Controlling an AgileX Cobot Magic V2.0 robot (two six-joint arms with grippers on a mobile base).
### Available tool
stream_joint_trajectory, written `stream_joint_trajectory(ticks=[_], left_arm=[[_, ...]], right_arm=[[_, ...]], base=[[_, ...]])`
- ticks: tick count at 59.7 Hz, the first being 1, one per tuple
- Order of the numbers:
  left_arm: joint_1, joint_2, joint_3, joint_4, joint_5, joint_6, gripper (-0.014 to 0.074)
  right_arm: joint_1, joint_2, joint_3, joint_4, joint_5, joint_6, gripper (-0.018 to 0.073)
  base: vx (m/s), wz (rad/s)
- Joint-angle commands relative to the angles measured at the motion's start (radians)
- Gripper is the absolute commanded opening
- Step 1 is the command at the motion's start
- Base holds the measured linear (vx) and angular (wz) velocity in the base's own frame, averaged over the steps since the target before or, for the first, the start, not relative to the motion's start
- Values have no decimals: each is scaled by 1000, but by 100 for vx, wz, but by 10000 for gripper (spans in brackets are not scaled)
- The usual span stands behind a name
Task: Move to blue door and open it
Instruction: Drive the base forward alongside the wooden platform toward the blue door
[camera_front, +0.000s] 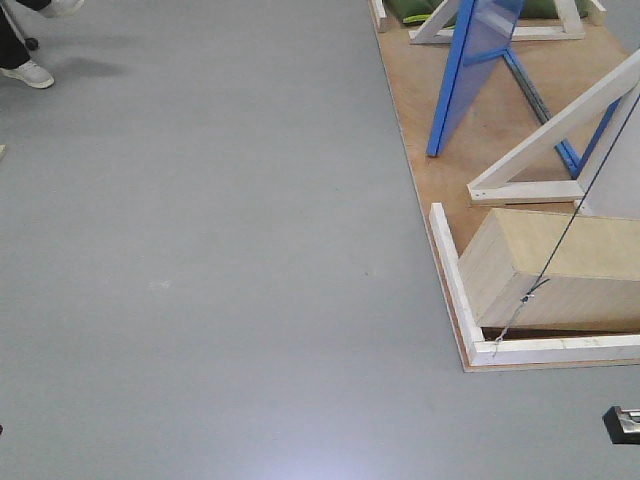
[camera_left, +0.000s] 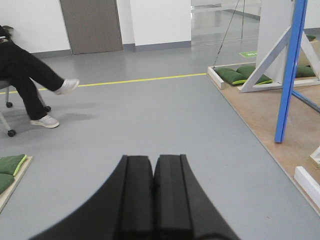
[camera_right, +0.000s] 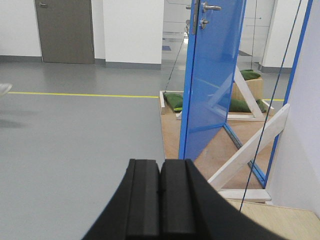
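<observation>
- Ahead and to the right of the mobile base, the tall glossy bright-blue door panel (camera_right: 212, 85) stands upright on a plywood platform (camera_front: 425, 150), between white slanted wooden braces (camera_right: 247, 152).
- A silver lever handle (camera_right: 210, 7) and a round silver thumb-turn lock (camera_right: 203, 22) sit high on the panel, facing the right wrist camera.
- Left gripper (camera_left: 153, 162): black fingers pressed together, nothing held.
- Right gripper (camera_right: 160, 167): black fingers pressed together, nothing held.
- Base position: on the grey floor (camera_front: 200, 250), off the platform. The door is near, but well apart from both grippers.
- Progress, as judged: the approach is partly complete, and the door already stands open, though neither gripper touches the handle.
- Remaining: the lever handle need not be pressed, since the panel is already swung open.
- Latch state: unlatched, since the door stands open.
</observation>
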Motion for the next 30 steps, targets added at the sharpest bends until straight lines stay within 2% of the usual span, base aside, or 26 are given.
stream_joint_trajectory(ticks=[1, 30], left_arm=[[-8, -14, 6, 0, -84, -3, 70], [-8, -14, 6, 0, -84, -3, 70]], right_arm=[[-4, -15, 20, -1, -82, -4, -8], [-4, -15, 20, -1, -82, -4, -8]], base=[[0, 0], [0, 0]])
